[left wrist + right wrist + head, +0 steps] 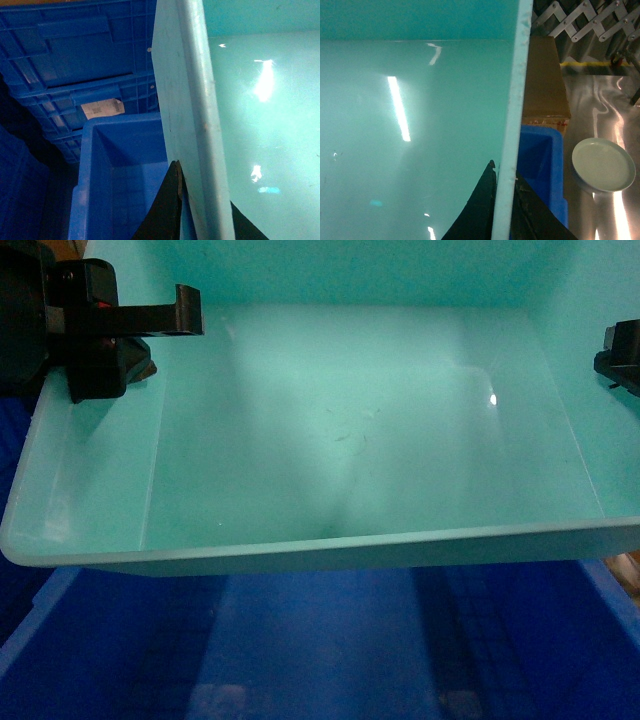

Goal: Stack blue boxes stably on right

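Turquoise plastic fills nearly all I can see: the blue box (350,470) hangs in the air close under the head camera, roughly level, its near rim running across the lower part of that view and darker blue crates (330,640) below it. I have it by its two short sides. The left gripper (120,330) sits on the left rim, and in the left wrist view its fingers (165,210) straddle the wall, one outside and one inside, closed on the rim. The right gripper (620,355) shows only at the right edge of the head view, but the right wrist view shows its fingers (480,210) pinching the right wall the same way. I judge the tub to be light and fairly stiff, though a shallow, thin-walled tray like this may flex or twist if my two arms drift apart or drop unevenly. The walls look smooth and glossy, so I expect them to be slippery; the rounded rim is the sensible place to hold, mid-way along each short side, as now. Off to the right lie a metal counter (600,100), a cardboard box (545,80), a pale dish (603,165) and another blue crate (540,165) just under the tub's right edge. I cannot see the stack it should land on.
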`<state>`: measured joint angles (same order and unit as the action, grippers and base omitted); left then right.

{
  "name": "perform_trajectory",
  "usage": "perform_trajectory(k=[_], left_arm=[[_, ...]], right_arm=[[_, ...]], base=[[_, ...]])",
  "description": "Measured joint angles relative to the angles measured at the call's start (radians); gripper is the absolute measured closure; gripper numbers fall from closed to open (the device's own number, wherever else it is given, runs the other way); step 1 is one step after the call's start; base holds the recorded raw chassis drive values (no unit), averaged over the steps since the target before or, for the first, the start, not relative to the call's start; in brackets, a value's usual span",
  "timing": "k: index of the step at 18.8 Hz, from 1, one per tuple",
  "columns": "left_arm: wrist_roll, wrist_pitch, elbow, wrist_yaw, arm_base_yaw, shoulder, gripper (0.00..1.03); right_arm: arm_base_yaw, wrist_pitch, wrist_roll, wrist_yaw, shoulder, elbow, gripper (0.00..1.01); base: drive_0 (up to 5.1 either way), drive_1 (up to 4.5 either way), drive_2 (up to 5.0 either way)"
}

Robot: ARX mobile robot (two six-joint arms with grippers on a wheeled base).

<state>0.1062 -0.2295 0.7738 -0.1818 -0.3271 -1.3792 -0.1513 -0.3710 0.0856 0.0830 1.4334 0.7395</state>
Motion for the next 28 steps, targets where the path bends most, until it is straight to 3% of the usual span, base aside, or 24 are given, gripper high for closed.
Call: perform_trajectory(k=[3,8,12,15,22,28], left_arm=[[0.001,0.034,0.005,0.019,0.021,-0.023,0.98],[-0.009,0.135,0.106,0.107,0.072,-0.189,0.98],[-0.035,0.204,0.222,0.127,0.101,-0.352,0.98],[-0.024,0.243,0.236,0.125,0.113,-0.42,0.98],[-0.001,0.22,0.179,0.113,0.108,-0.491,0.98],[0.001,0.181,0.159,0.142,0.126,-0.496,0.98]], right_arm=[[-0.008,0.009,0.002,0.007,0.032,0.001,0.94],[-0.014,0.048,0.03,0.017,0.184,0.05,0.94],[-0.014,0.098,0.047,0.03,0.333,0.145,0.94],[-0.028,0.108,0.047,0.029,0.399,0.153,0.94],[-0.047,0.087,0.046,0.02,0.473,0.115,0.94],[-0.018,0.079,0.049,0.031,0.496,0.115,0.94]], base=[[0.0,0.0,0.0],[0.0,0.0,0.0],[0.0,0.0,0.0],[0.0,0.0,0.0],[0.0,0.0,0.0],[0.0,0.0,0.0]])
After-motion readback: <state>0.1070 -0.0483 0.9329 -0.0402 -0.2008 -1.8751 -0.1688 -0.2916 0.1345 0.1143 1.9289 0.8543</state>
